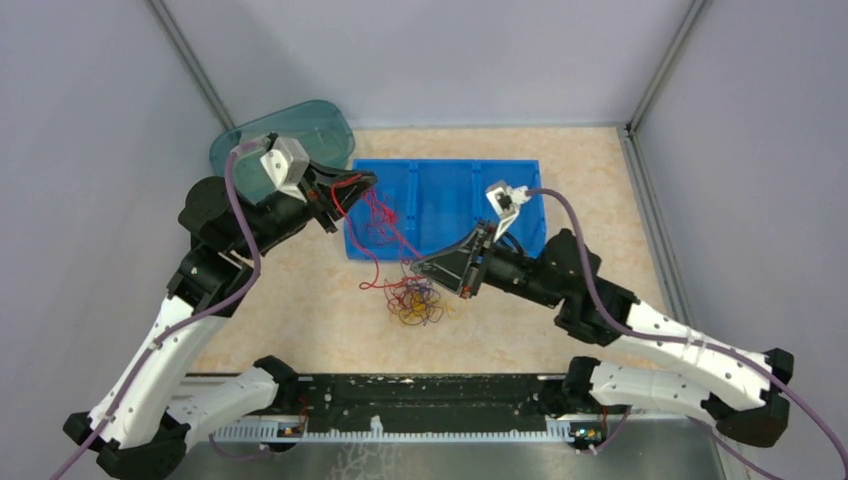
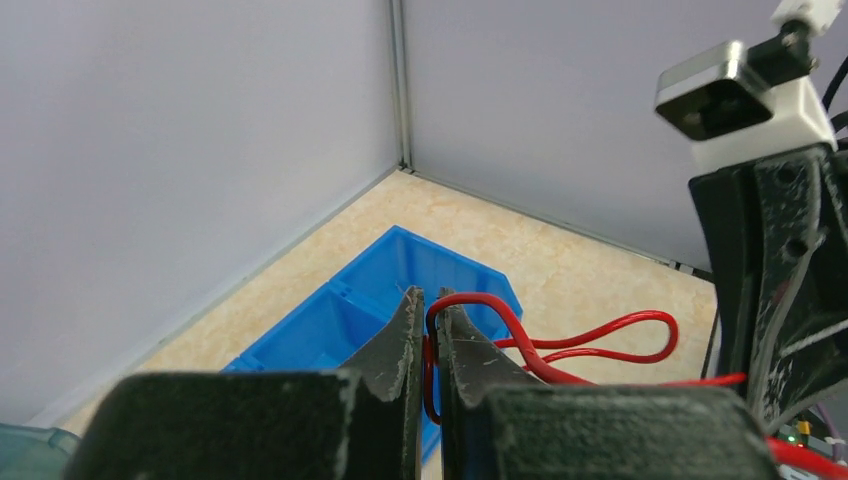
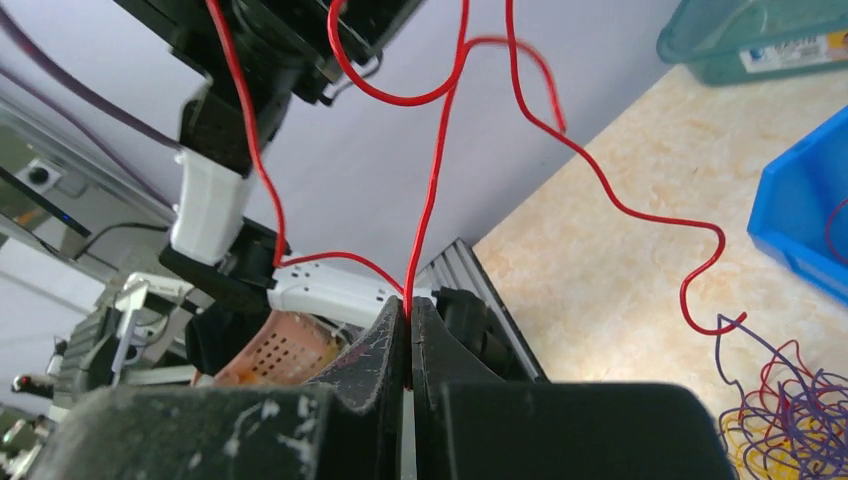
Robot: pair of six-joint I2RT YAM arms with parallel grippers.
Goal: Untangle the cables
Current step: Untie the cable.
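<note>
table [image 1: 290, 300]: beige, marbled, walled in grey.
blue bin [image 1: 445, 195]: stood on it.
cables [image 1: 418, 303]: lay tangled just in front of the bin.
left claw [image 1: 364, 182]: hung over the bin's left edge, pinched on a red strand [image 2: 590, 335].
right claw [image 1: 418, 265]: sat at the bin's near edge, likewise pinched on red strand.

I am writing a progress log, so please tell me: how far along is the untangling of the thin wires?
Done: some red wire lies apart in the blue bin. In hand: the left gripper and the right gripper are both shut on one red wire, held near the blue bin. Left: the heap of purple, yellow and red wires on the table, which looks knotted.
</note>
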